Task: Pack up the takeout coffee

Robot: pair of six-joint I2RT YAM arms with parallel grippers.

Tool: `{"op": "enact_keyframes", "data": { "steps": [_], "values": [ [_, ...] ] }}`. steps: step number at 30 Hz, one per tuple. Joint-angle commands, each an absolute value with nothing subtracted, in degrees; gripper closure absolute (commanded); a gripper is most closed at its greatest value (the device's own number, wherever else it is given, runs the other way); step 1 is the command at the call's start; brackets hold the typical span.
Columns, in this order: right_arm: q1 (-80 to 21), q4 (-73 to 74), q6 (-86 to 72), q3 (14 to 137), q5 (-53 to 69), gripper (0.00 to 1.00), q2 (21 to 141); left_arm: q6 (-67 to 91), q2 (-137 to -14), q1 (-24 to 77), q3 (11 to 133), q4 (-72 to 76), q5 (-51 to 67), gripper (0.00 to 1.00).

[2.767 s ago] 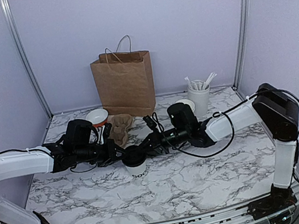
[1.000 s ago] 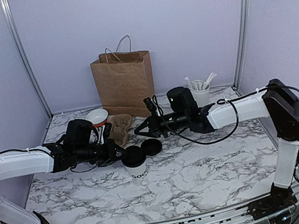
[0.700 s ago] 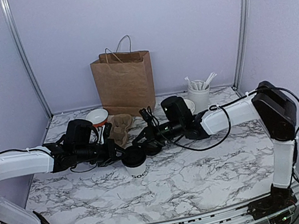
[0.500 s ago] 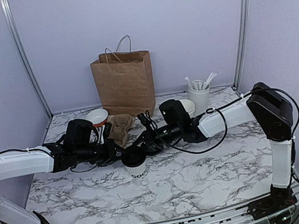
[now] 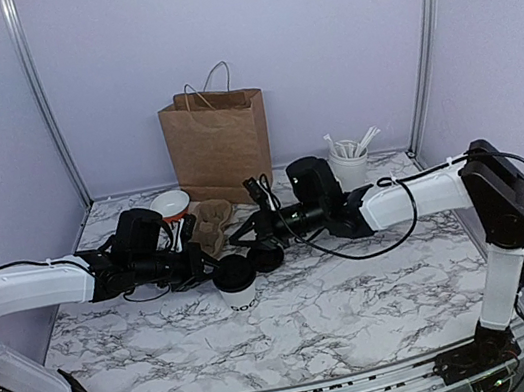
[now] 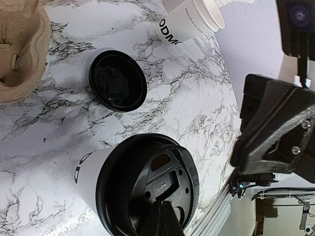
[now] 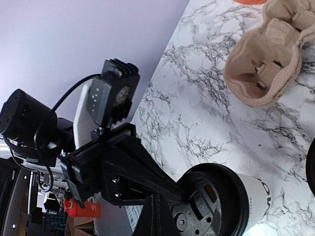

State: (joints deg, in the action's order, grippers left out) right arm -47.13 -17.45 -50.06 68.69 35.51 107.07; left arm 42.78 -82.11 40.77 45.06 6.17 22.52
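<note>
Since both pincers are drawn together on nothing, we read the left gripper [image 6: 165,219] as resting its closed tips at the rim of the black lid [image 6: 147,179], with the right gripper [image 7: 158,214] close beside it, tips likewise together. The paper cup [image 5: 240,296] stands upright a little left of the table's [image 5: 380,287] middle, lid on top. We cannot tell whether that lid is snapped fully home.

We judge the main risk to be an off-centre push: the thin, tapered cup is light and could tip or skate on the polished marble. A half-seated lid might also pop off when lifted, and two arms this close could knock each other.

The lid is glossy moulded plastic, round, with a recessed well. A second black lid [image 6: 117,86] lies flat just behind the cup. The pulp carrier [image 7: 266,64] looks rough and fibrous, and the brown paper bag [image 5: 219,145] stands creased at the back edge.
</note>
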Motion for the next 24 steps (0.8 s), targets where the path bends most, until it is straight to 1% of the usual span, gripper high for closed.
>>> {"op": "enact_keyframes", "data": {
  "steps": [1, 4, 10, 16, 24],
  "values": [
    [-47.68, -17.08, -48.29, 67.92, 35.87, 1.00, 104.88, 41.93, -83.37, 40.96, 45.09, 3.09, 21.62, 0.99],
    [-50.12, -17.93, -49.44, 65.79, 37.39, 1.00, 106.25, 41.92, -83.41, 41.03, 45.13, 3.08, 21.62, 0.99],
    [-51.50, -18.85, -51.40, 63.35, 39.94, 1.00, 111.04, 41.92, -83.78, 41.05, 45.24, 2.99, 21.71, 0.99],
    [-51.08, -16.84, -51.01, 64.11, 38.14, 1.00, 109.84, 41.93, -83.42, 41.26, 45.34, 2.71, 21.49, 0.99],
    [-50.48, -18.67, -51.17, 65.94, 36.09, 1.00, 107.23, 41.76, -83.07, 41.31, 45.76, 2.64, 21.62, 0.99]
  ]
}}
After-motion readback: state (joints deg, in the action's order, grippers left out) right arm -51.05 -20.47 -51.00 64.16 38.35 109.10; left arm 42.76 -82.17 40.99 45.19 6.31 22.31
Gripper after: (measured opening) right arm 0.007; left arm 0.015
